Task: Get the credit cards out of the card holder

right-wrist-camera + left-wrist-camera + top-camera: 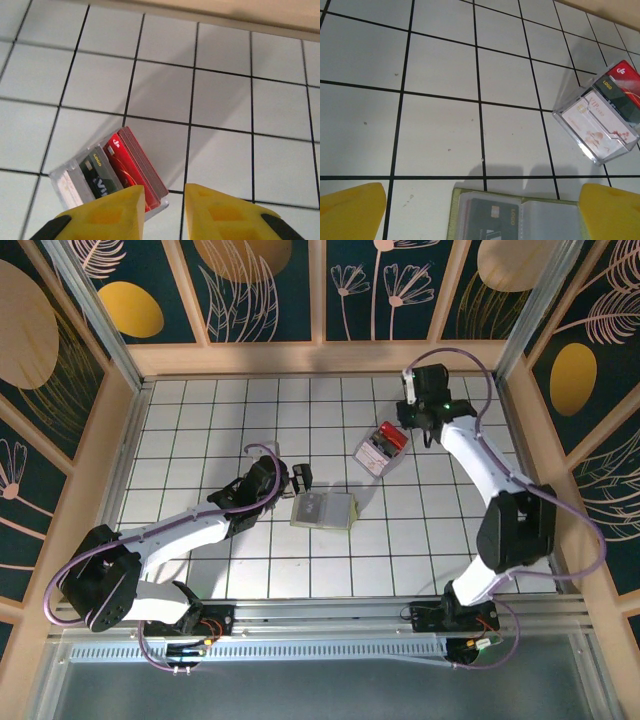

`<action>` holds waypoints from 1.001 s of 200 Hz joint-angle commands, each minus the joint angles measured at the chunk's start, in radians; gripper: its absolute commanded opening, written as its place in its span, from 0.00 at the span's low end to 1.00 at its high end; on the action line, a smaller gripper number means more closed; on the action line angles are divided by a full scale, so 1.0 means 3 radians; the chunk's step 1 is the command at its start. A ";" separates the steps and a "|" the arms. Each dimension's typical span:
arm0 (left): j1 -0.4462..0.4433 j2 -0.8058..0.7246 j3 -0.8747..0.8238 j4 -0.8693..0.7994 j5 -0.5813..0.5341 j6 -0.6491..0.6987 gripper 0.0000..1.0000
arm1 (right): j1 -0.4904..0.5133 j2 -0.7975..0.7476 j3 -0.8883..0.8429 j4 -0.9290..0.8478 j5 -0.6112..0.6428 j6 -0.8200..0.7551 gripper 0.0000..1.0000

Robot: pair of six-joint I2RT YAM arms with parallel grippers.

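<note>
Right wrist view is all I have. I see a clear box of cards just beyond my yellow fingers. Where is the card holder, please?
Observer: The card holder lies open on the table, nearer to the arm bases than the clear box and not touching it.
Operator: Are there cards inside it?
Observer: At least one. The left wrist view shows a dark card in a transparent sleeve of the holder.
Operator: And what is the left gripper doing?
Observer: The left gripper is open and holds nothing. It hangs at the holder's far left corner.
</note>
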 commanded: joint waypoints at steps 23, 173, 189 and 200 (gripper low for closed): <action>0.0014 -0.0072 -0.0038 -0.0033 -0.0320 -0.0202 0.98 | 0.0391 -0.0557 -0.0640 0.0019 0.0121 0.1497 0.28; 0.0428 -0.1111 -0.1122 0.0003 -0.0521 -0.1066 0.98 | 0.2455 0.0896 -0.0214 -0.0218 0.0368 0.2816 0.56; 0.0447 -0.1214 -0.1186 0.0003 -0.0562 -0.1067 0.98 | 0.2452 0.1020 -0.0115 -0.0224 0.0390 0.2770 0.60; 0.0461 -0.1249 -0.1209 0.0002 -0.0579 -0.1068 0.99 | 0.2442 0.1105 -0.0055 -0.0228 0.0391 0.2735 0.62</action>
